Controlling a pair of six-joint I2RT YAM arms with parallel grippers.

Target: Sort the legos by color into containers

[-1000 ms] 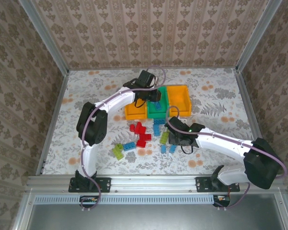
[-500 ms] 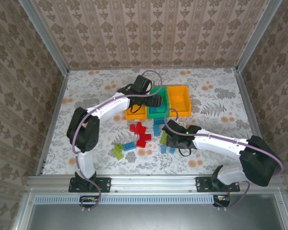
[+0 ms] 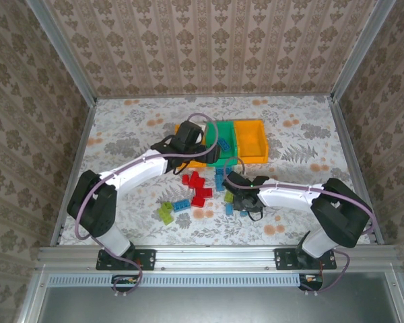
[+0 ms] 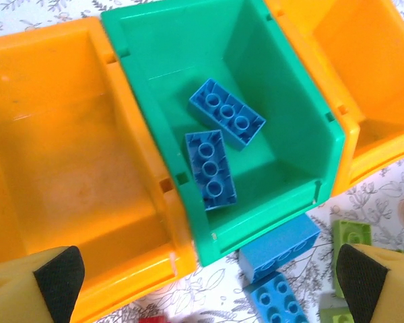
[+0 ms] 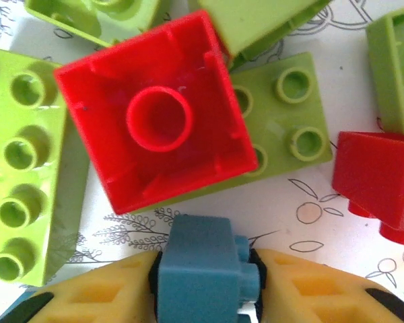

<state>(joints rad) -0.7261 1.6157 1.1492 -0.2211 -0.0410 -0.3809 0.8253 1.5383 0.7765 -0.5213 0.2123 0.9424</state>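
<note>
The containers stand in a row: a left orange bin (image 4: pixel 60 168), a green middle bin (image 4: pixel 283 101) (image 3: pixel 223 149) and a right orange bin (image 4: pixel 363 74) (image 3: pixel 250 140). Two blue legos (image 4: pixel 219 145) lie in the green bin. My left gripper (image 4: pixel 205 286) (image 3: pixel 196 149) hangs open and empty over the near edge of the left and middle bins. My right gripper (image 5: pixel 205 296) (image 3: pixel 237 200) is low at the pile, shut on a small blue lego (image 5: pixel 198 269). Just ahead of it an upside-down red lego (image 5: pixel 155 114) rests on lime legos (image 5: pixel 283 114).
Loose legos lie in front of the bins: red ones (image 3: pixel 196 188), blue ones (image 3: pixel 220 178) (image 4: pixel 279 249) and a lime one (image 3: pixel 165 214) beside a blue one (image 3: pixel 182 205). A metal frame (image 3: pixel 74 168) and patterned walls close in the table.
My left gripper has opened wide and drawn back left and nearer, off the green bin. My right gripper has come down into the pile around the blue lego.
</note>
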